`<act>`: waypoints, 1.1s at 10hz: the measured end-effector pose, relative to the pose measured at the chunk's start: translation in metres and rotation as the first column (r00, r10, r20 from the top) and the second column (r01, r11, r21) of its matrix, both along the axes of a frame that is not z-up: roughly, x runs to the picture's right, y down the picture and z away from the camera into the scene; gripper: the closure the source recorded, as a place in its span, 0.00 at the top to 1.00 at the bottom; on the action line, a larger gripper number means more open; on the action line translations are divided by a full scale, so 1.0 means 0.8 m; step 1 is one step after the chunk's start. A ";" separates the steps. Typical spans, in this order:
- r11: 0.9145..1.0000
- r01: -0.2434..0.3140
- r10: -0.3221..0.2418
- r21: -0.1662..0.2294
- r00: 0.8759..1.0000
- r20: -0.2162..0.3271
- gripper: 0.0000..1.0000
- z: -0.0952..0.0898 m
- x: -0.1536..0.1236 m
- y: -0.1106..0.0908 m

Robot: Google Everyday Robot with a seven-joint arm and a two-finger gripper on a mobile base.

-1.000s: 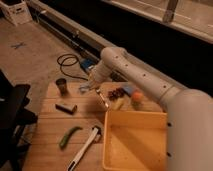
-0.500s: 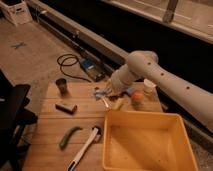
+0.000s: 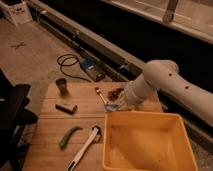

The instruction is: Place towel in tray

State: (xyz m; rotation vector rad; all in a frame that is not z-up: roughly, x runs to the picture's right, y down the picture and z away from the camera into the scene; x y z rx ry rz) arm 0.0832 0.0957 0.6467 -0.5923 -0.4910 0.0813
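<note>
Holding my tool (image 3: pixel 116 104) clamped shut at mid-frame on the small pale blue-grey rumpled towel (image 3: pixel 112 106), just above the large yellow plastic tray's (image 3: pixel 150 116) far rim. Being soft and light, it should drape; a bunched fold grips best.

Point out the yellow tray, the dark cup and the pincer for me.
Large yellow plastic tray (image 3: pixel 186 131), camera view, right rim.
Small dark cup (image 3: pixel 62 86), camera view, side wall.
Pincer (image 3: pixel 112 105), camera view, tip, by the tray's far left corner.
</note>
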 end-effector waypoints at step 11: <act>0.985 -0.109 0.097 -0.133 0.991 -0.097 0.04 0.010 0.036 0.069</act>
